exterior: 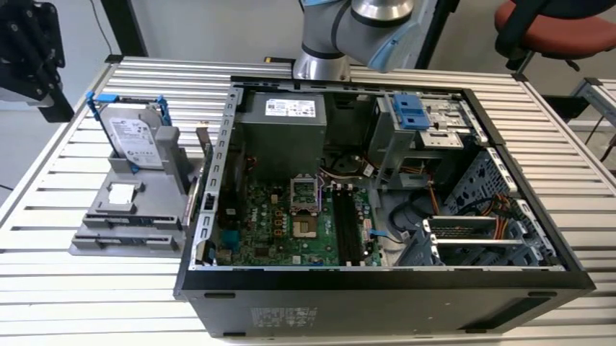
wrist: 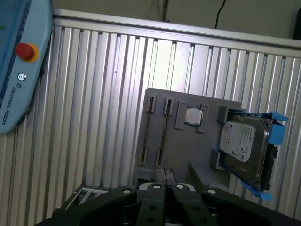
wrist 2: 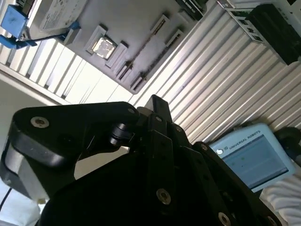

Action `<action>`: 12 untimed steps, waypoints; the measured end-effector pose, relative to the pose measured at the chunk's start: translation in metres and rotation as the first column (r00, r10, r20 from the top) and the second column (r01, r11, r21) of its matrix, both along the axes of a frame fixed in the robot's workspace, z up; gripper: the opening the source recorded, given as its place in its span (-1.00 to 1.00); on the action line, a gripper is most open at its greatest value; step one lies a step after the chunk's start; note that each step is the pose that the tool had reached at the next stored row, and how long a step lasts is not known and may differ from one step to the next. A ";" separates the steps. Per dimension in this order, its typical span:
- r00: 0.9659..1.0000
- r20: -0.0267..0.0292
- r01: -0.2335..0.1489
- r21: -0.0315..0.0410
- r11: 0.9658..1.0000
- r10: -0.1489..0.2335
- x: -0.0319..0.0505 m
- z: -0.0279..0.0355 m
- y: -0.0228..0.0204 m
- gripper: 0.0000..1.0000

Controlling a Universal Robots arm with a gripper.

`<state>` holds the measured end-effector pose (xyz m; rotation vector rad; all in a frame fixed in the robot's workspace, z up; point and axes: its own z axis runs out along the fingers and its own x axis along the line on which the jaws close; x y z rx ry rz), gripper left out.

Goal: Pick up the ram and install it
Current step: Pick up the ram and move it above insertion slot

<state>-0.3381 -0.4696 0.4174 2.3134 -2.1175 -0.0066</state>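
The ram point(wrist: 163, 132) is a thin dark stick standing on edge in the slotted holders of a grey fixture point(wrist: 207, 155), beside a small silver chip point(wrist: 193, 116). In the second wrist view the ram point(wrist 2: 143, 47) lies across the same fixture point(wrist 2: 141, 19). My gripper point(wrist: 164, 186) hovers high above the table, well apart from the ram. Its black fingers point(wrist: 153, 193) are shut together with nothing between them. In the exterior view the fixture point(exterior: 106, 241) sits left of the open computer case point(exterior: 385, 285). The long black motherboard slots point(exterior: 347, 223) lie inside the case.
A silver hard drive in a blue bracket point(exterior: 132, 140) stands at the fixture's far end. A teach pendant point(wrist: 19, 70) lies on the slatted table point(exterior: 86, 303). The arm's base point(exterior: 322, 65) rises behind the case. A black object point(exterior: 34, 58) hangs at the exterior view's upper left.
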 end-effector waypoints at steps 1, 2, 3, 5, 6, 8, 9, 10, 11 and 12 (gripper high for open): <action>1.000 -0.001 0.004 0.000 1.000 -0.004 0.0000 -0.0001 -0.0001 -1.00; 1.000 -0.001 0.004 0.000 1.000 -0.004 0.0000 -0.0001 -0.0001 -1.00; 1.000 -0.002 0.004 0.000 1.000 -0.004 0.0000 -0.0001 -0.0001 -1.00; 1.000 -0.002 0.004 0.000 1.000 -0.004 0.0000 -0.0002 -0.0001 1.00; 1.000 -0.002 0.004 0.000 1.000 -0.004 0.0000 -0.0002 -0.0001 1.00; 1.000 -0.003 0.004 0.000 1.000 -0.004 0.0000 -0.0003 -0.0001 1.00; 1.000 -0.003 0.004 0.000 1.000 -0.004 0.0000 -0.0005 -0.0001 1.00; 1.000 -0.003 0.013 0.000 1.000 -0.013 0.0001 -0.0015 0.0000 1.00; 1.000 -0.003 0.031 0.000 1.000 -0.031 0.0000 -0.0029 0.0000 1.00; 0.999 -0.003 0.049 0.000 0.999 -0.049 0.0000 -0.0046 0.0000 1.00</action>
